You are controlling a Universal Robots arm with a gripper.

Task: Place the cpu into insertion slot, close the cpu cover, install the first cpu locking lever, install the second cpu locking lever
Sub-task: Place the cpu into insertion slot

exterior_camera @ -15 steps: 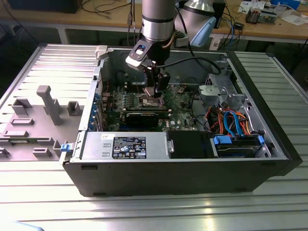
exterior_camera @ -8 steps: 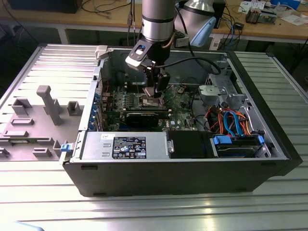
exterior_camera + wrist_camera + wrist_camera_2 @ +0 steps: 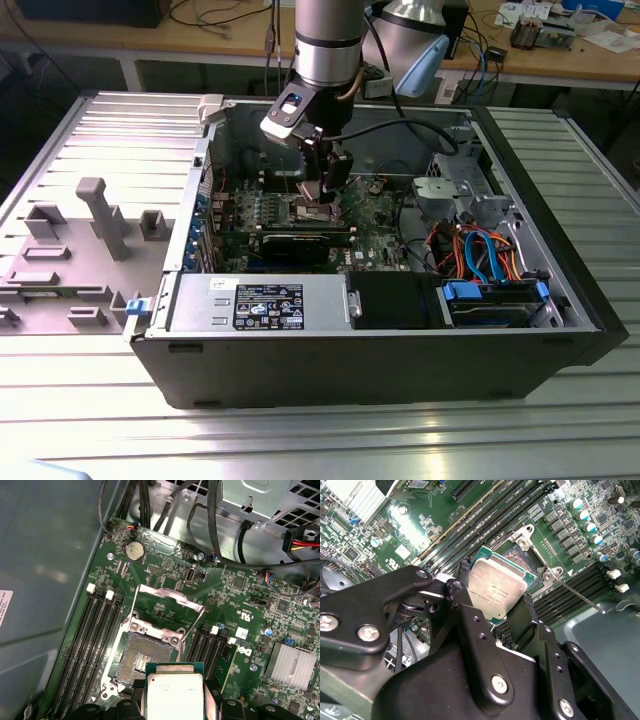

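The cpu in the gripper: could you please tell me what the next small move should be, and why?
Probably a slow, level lowering onto the insertion slot. The gripper holds the cpu by its edges close to the slot, which lies bare and empty, and the cpu cover stands swung up, out of the way.

Silver arm (image 3: 328, 40), black screw-studded hand (image 3: 495, 595)

Black tool (image 3: 494, 592) clamped on the cpu (image 3: 496, 586) at two opp. edges, silvery top facing cam. Cpu tilted over the insertion slot (image 3: 529, 560), hiding most of its dark contact field; can't tell if touching. Thin metal lever (image 3: 580, 596) runs out from slot's corner. Long memory slots (image 3: 485, 522) flank the slot on both sides. Finned heatsink (image 3: 355, 500) well apart from slot.
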